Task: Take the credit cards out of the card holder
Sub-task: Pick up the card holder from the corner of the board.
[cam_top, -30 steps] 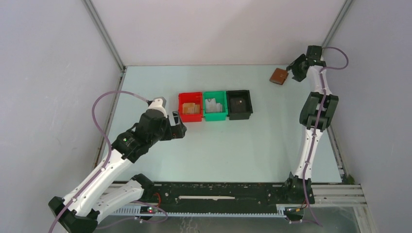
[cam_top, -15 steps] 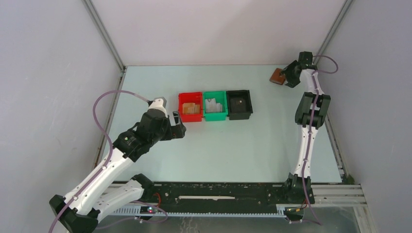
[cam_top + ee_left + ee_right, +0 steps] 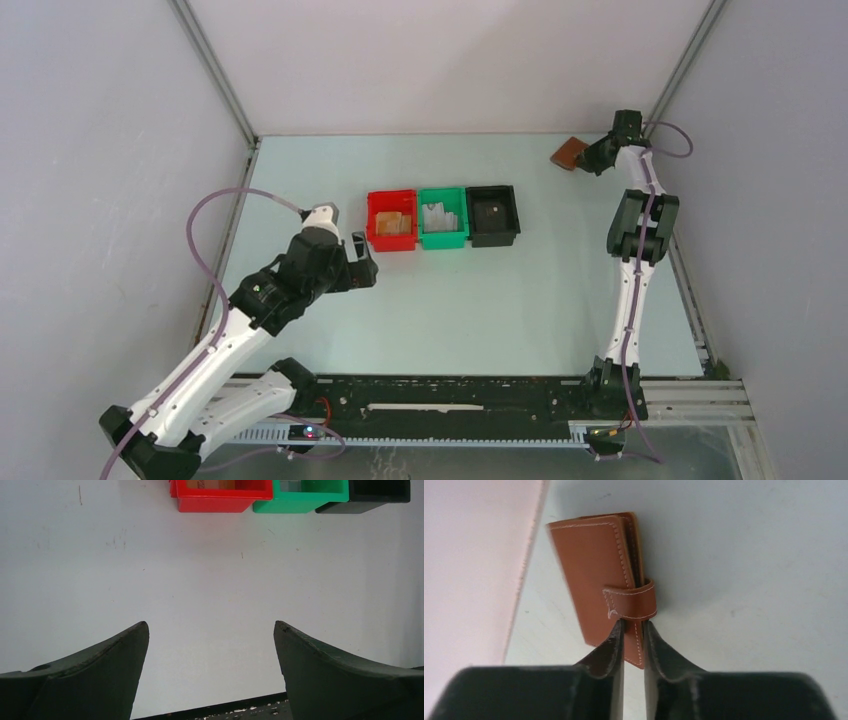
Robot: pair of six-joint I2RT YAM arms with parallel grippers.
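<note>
My right end effector pinches the card holder by its near edge, long axis running diagonally from far right to near left, well right of the red bin; left end effector wide, empty.

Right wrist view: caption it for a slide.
Right pincer clamps the closed brown card holder by its near edge.
</note>
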